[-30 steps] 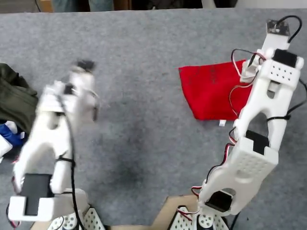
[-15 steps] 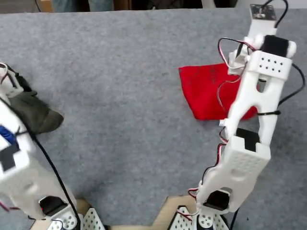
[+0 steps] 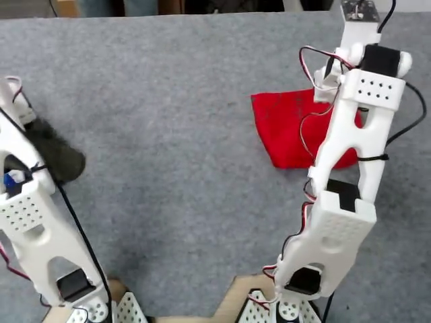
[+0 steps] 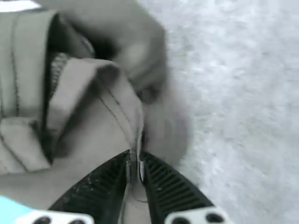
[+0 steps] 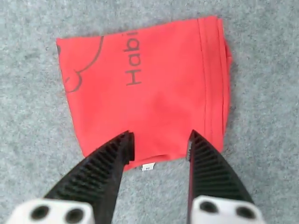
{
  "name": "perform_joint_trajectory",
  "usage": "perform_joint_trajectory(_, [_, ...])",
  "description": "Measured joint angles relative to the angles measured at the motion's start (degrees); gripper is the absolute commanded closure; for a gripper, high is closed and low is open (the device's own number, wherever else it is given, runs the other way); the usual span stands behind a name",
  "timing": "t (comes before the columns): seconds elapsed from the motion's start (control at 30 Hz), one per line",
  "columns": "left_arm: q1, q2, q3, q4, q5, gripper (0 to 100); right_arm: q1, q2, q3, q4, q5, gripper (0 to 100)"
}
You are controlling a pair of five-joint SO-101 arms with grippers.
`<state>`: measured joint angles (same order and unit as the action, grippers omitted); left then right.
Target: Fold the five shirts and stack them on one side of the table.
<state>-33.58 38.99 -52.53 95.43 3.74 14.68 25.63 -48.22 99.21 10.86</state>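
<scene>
A folded red shirt with dark print lies flat on the right half of the grey table. My right gripper hangs open well above the shirt, one finger on either side of a small white tag. The red shirt is not touched. At the table's left edge lies a crumpled olive shirt, under my left arm. My left gripper is shut on a seamed fold of that olive shirt.
Grey felt covers the table between the two arms. A bit of blue cloth shows under the left arm at the left edge. The right arm reaches over the red shirt's right side.
The left arm swung from the table's left middle out to the left edge and closed on the olive shirt, which now bulges farther onto the table. The right arm stretched farther over the red shirt.
</scene>
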Motion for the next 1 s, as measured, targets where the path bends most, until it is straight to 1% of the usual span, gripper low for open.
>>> perform_joint_trajectory(0.1, [3.4,0.0,-4.0,3.9,-1.7,97,0.1,0.0,-0.4,0.2,0.0,81.3])
perform_joint_trajectory(0.23, [7.3,-0.4,-5.0,4.8,-2.7,97,0.1,0.0,-0.5,0.9,0.0,81.3])
perform_joint_trajectory(0.3, [10.0,-2.5,-3.6,5.0,-2.7,97,0.1,0.0,-0.5,0.9,0.0,81.3])
perform_joint_trajectory(0.4, [16.7,-9.1,2.1,5.0,-3.6,97,0.1,0.0,-0.5,0.9,0.0,81.3])
perform_joint_trajectory(0.5, [26.5,-18.2,11.3,5.0,-6.9,97,0.1,0.0,-0.5,0.9,0.0,81.3])
perform_joint_trajectory(0.67, [46.4,-34.6,28.4,5.1,-14.2,97,0.1,0.0,-0.5,0.9,0.0,81.4])
perform_joint_trajectory(0.8, [60.9,-46.9,39.4,5.1,-19.0,96,0.1,0.0,-0.5,0.9,0.0,81.4])
perform_joint_trajectory(0.87, [67.3,-52.8,43.5,5.2,-20.9,92,0.1,0.0,-0.5,0.9,0.0,81.4])
perform_joint_trajectory(0.93, [72.6,-58.5,47.2,5.2,-21.4,84,0.1,0.0,-0.5,0.9,0.0,81.2])
perform_joint_trajectory(1.0, [76.2,-64.0,50.6,5.2,-21.5,75,0.1,0.0,-0.5,0.9,0.0,81.2])
